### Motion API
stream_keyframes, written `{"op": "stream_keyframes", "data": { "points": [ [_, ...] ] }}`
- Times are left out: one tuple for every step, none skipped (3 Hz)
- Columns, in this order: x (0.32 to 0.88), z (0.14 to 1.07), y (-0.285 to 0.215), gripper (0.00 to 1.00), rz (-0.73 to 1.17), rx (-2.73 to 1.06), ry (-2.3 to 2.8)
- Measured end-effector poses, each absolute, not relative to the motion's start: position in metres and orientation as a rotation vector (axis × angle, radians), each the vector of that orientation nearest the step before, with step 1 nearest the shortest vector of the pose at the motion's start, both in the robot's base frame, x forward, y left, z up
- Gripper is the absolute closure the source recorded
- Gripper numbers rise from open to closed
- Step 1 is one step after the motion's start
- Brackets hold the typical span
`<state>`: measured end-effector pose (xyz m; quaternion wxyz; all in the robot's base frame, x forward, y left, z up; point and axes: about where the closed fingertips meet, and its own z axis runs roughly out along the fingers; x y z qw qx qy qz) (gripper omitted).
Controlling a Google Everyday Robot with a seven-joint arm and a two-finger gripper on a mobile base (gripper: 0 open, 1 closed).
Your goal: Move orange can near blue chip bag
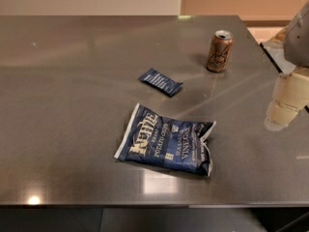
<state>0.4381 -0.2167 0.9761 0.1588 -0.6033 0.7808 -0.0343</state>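
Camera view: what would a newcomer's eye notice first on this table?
The big navy blue chip bag lies flat in the front middle of the grey table. Behind it lies a small dark-blue packet, and the orange can stands upright at the far right. The pale gripper hangs at the right edge, apart from the can.

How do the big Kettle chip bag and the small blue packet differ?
The large crinkled navy-blue Kettle chip bag is far bigger than the small flat dark-blue packet. The bag is puffed and creased; the packet lies flat. The bag lies nearer the camera, the packet farther back. Both are blue with white print. The cream tool hangs at the right, touching neither.
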Motion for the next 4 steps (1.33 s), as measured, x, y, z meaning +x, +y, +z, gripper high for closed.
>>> {"op": "stream_keyframes", "data": {
  "points": [
    [0.438, 0.976, -0.217, 0.00, -0.098, -1.725, 2.232],
    [0.453, 0.979, -0.213, 0.00, -0.089, -1.687, 2.227],
    [0.479, 0.981, -0.209, 0.00, -0.028, -1.610, 2.210],
    [0.514, 0.981, -0.206, 0.00, 0.039, -1.502, 2.196]
  ]
}}
